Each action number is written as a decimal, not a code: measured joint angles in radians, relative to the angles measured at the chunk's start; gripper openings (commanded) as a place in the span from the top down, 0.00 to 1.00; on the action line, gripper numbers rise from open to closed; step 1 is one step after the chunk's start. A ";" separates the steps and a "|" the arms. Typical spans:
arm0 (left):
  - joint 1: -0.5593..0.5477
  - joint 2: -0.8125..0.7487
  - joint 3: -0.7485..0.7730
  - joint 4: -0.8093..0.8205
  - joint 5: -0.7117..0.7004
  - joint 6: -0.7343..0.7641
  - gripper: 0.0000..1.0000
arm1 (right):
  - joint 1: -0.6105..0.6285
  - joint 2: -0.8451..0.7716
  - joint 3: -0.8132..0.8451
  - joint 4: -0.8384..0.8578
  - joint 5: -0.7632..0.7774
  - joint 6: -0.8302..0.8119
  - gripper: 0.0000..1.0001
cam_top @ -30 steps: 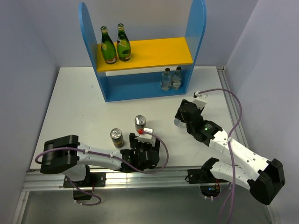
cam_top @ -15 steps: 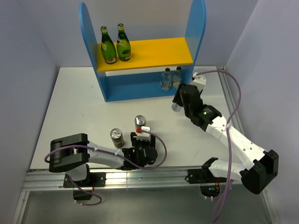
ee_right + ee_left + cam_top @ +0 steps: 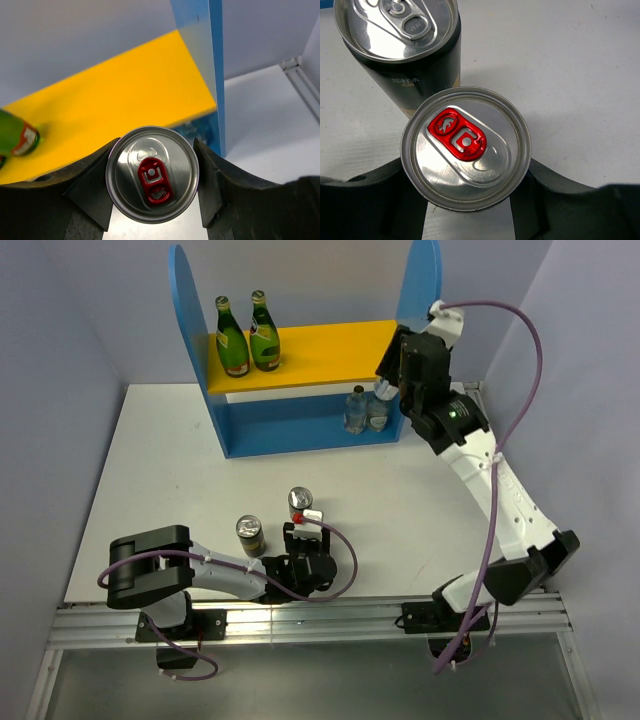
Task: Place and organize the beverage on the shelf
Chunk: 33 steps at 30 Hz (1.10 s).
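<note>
1. Pale walls close in a white table [image 3: 160, 470], with both arm bases bolted along its near edge.
2. At the table's far side stands the shelf [image 3: 190, 320]. Its long axis runs left to right and its open front faces the arms.
3. The right arm reaches far forward to the shelf's right end, while the left arm lies low and bent near the front edge.
4. Two green bottles [image 3: 233, 338] stand upright on the left end of the yellow board. Two clear bottles [image 3: 357, 408] stand on the lower level, towards the right.
5. The right gripper [image 3: 152, 176] is clamped on the raised can [image 3: 150, 167], with a finger pressed to each side. The can is upright, its long axis vertical and its red tab facing the wrist camera.
6. From overhead this can is only a sliver beside the right panel. The wrist view places it over the board's front right corner. I cannot tell whether it touches the board.
7. The left gripper [image 3: 465, 197] straddles the table can [image 3: 465, 170], which is upright on the table with its red tab up. The rim hides the fingers' inner faces, but they grip it.
8. Just beside it stands the black can [image 3: 402, 55]. Its silver tab shows clearly in the wrist view.
</note>
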State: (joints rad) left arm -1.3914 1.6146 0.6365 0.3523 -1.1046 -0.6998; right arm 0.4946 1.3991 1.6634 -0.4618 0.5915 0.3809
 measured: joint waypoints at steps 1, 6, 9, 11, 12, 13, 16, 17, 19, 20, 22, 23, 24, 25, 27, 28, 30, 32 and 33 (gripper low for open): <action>0.000 0.000 0.000 0.000 0.000 -0.001 1.00 | -0.005 0.033 0.049 -0.013 0.003 -0.009 1.00; 0.000 -0.002 0.000 -0.003 0.003 -0.003 1.00 | -0.021 0.205 0.265 -0.046 0.025 -0.053 1.00; -0.002 -0.002 0.000 -0.006 0.002 -0.005 1.00 | -0.038 0.316 0.372 -0.069 0.018 -0.066 1.00; -0.005 -0.002 0.000 -0.007 0.002 -0.010 1.00 | -0.054 0.380 0.427 -0.088 0.015 -0.074 1.00; -0.006 -0.002 0.000 -0.008 0.001 -0.012 1.00 | -0.065 0.417 0.461 -0.099 0.014 -0.080 1.00; -0.008 -0.002 0.000 -0.009 0.000 -0.015 1.00 | -0.072 0.444 0.485 -0.106 0.015 -0.087 1.00; -0.011 -0.002 0.000 -0.009 0.000 -0.019 1.00 | -0.091 0.510 0.561 -0.117 0.020 -0.115 1.00; -0.011 -0.002 0.000 -0.009 0.000 -0.019 1.00 | -0.095 0.520 0.575 -0.120 0.024 -0.124 1.00; -0.011 -0.002 0.000 -0.009 0.000 -0.019 1.00 | -0.100 0.526 0.583 -0.119 0.029 -0.137 1.00; -0.011 -0.002 0.000 -0.009 0.000 -0.019 1.00 | -0.103 0.526 0.584 -0.120 0.029 -0.141 1.00; -0.011 -0.002 0.000 -0.009 0.000 -0.019 1.00 | -0.109 0.526 0.584 -0.119 0.029 -0.144 1.00; -0.011 -0.002 0.000 -0.009 0.000 -0.019 1.00 | -0.113 0.527 0.584 -0.119 0.029 -0.144 1.00; -0.011 -0.002 0.000 -0.009 0.000 -0.019 1.00 | -0.116 0.529 0.584 -0.118 0.029 -0.145 1.00; -0.011 -0.002 0.000 -0.008 0.000 -0.019 1.00 | -0.120 0.534 0.584 -0.116 0.030 -0.146 1.00; -0.011 -0.002 0.000 -0.008 0.001 -0.019 1.00 | -0.126 0.549 0.591 -0.099 0.031 -0.150 1.00; -0.011 -0.002 0.000 -0.008 0.001 -0.019 1.00 | -0.127 0.556 0.596 -0.090 0.032 -0.154 1.00; -0.011 -0.002 0.000 -0.008 0.001 -0.019 1.00 | -0.129 0.575 0.603 -0.061 0.038 -0.165 1.00; -0.011 -0.002 0.000 -0.008 0.001 -0.019 1.00 | -0.133 0.594 0.617 -0.037 0.038 -0.170 1.00; -0.012 -0.002 0.000 -0.009 0.001 -0.020 1.00 | -0.133 0.602 0.622 -0.027 0.040 -0.171 1.00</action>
State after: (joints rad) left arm -1.4033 1.6127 0.6361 0.3435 -1.1038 -0.7197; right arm 0.3614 2.0010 2.2852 -0.4889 0.6319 0.2100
